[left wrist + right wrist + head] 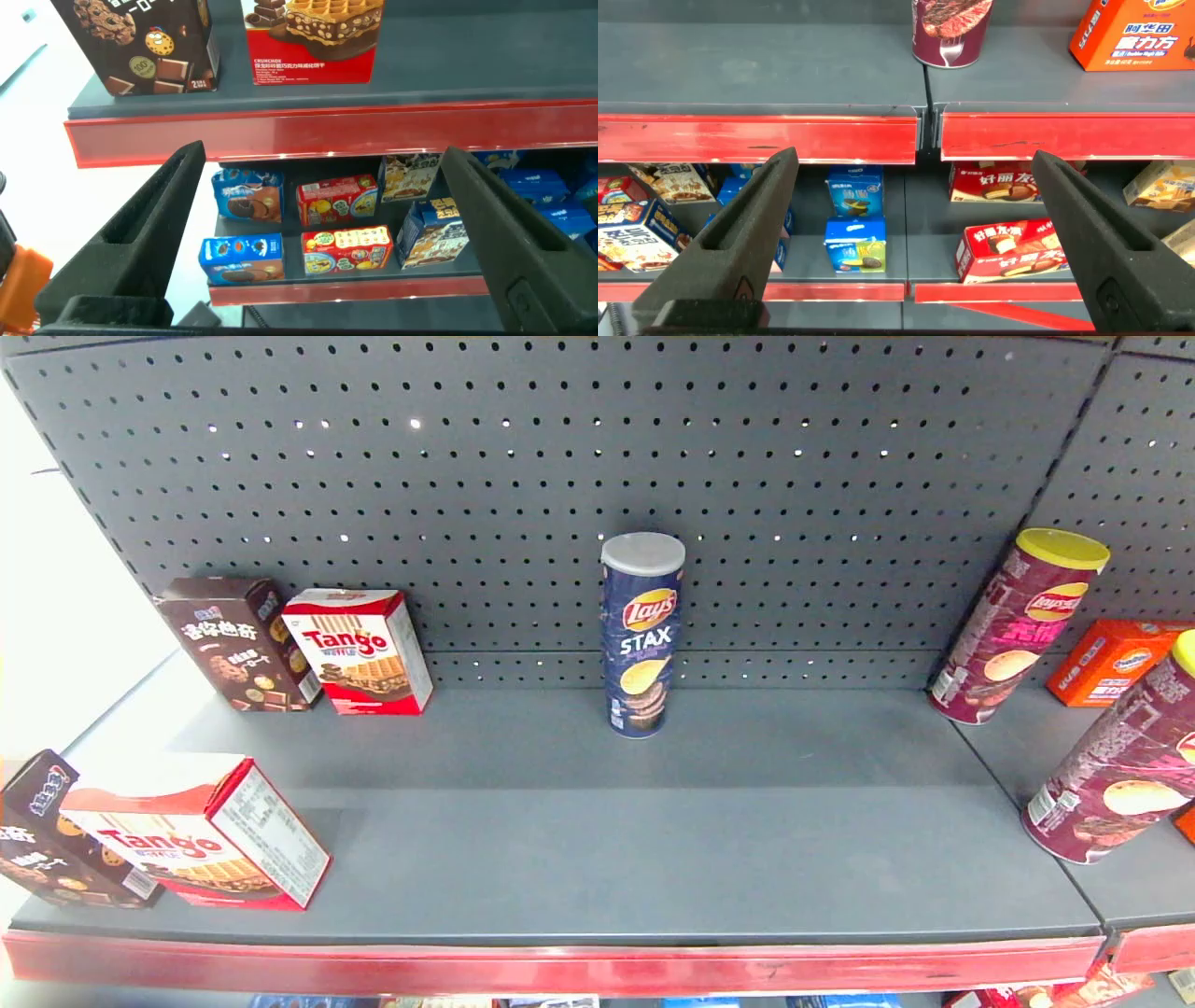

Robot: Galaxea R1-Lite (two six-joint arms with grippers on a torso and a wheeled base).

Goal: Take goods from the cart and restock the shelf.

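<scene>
**Operator:** What's in my jaws?

**Spotter:** Nothing. Your left gripper [322,157] has its fingers spread wide with nothing between them. Your right gripper [915,159] is the same: wide apart, holding nothing.

**Operator:** Where do they face?

**Spotter:** Both look at the shelf's [709,840] red lip [560,966] from below the surface. Your left one faces the front left corner, under the brown box [140,42] and the red box [313,37]. Your right one faces the seam at the right edge, under a purple can [952,33] and an orange box [1139,33].

**Operator:** And the goods?

**Spotter:** The ones I can place are on the shelf. A blue can [642,635] stands upright at the middle of the back edge, long axis vertical, lid up. Boxes sit along the left edge, front and back.

**Operator:** So what's the move?

**Spotter:** I'd judge you're at the fetch step. With empty jaws, a pick from the cart comes first. I can't tell which arm is nearer to it. For placing, the room in front of the blue can lies above and between your two grippers, so either arm looks able. You'd have to lift over the lip. Bring a can in upright, axis vertical like its neighbour, and set it well apart or you may tip it.
</scene>
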